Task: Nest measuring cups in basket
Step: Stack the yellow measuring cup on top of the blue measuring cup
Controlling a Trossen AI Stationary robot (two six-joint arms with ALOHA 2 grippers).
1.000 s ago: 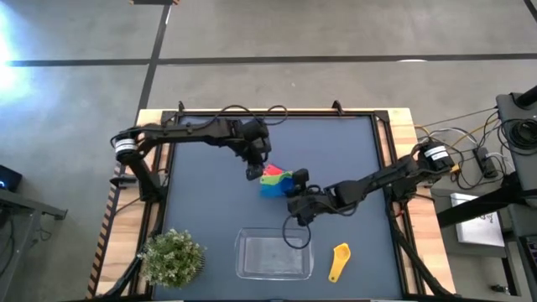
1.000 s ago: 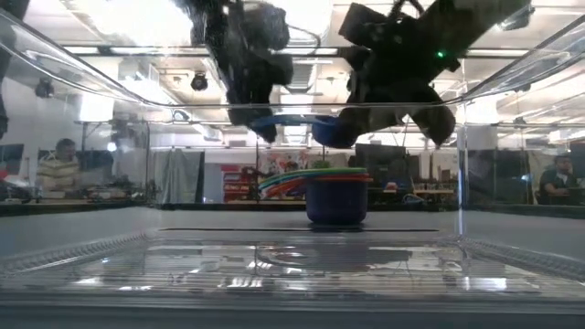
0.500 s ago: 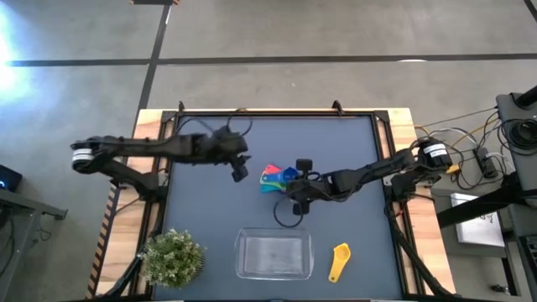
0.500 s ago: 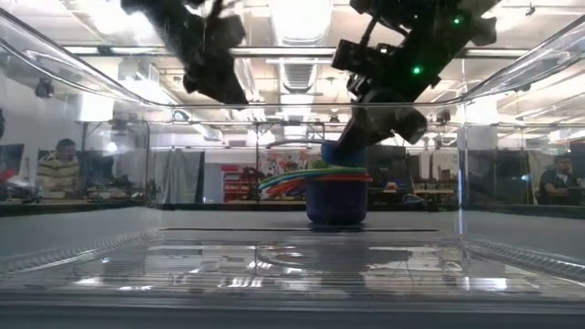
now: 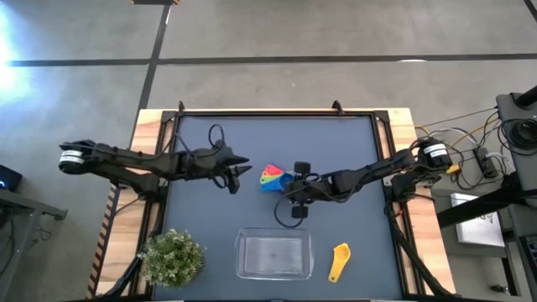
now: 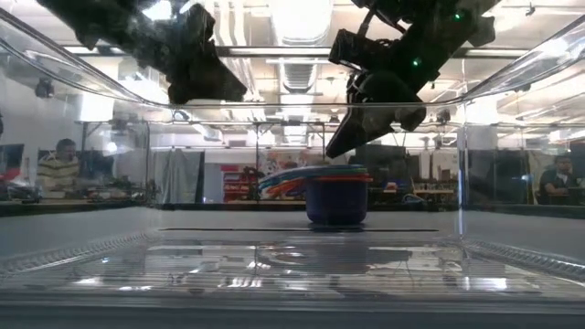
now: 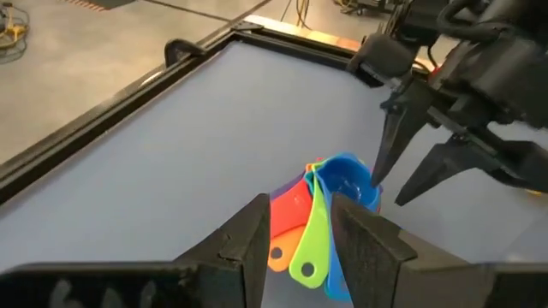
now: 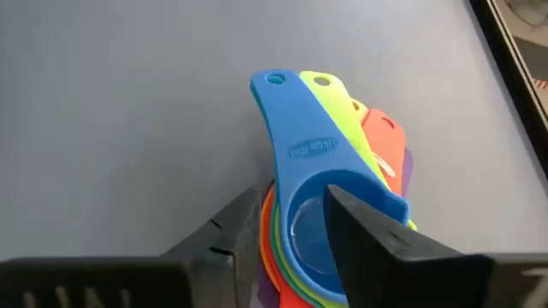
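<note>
A stack of nested measuring cups stands on its base at the middle of the grey table. The blue cup is on top, and the handles fan out toward the table's left. My right gripper hangs open just over the blue cup, fingers slanting down, one at each side of the bowl. I see no touch. My left gripper is left of the stack, open with nothing between its fingers. A yellow cup lies on the table right of the clear basket.
A bushy green plant stands at the near left corner, beside the basket. A raised dark frame runs round the table. The low view looks through the basket's clear walls at the stack. People sit in the room behind.
My right gripper has lowered the blue cup into the top of the stack, then opened and let go. The cup now sits nested. My left gripper has drawn back from the stack toward the table's left edge and tipped from pointing steeply down to nearly level.
</note>
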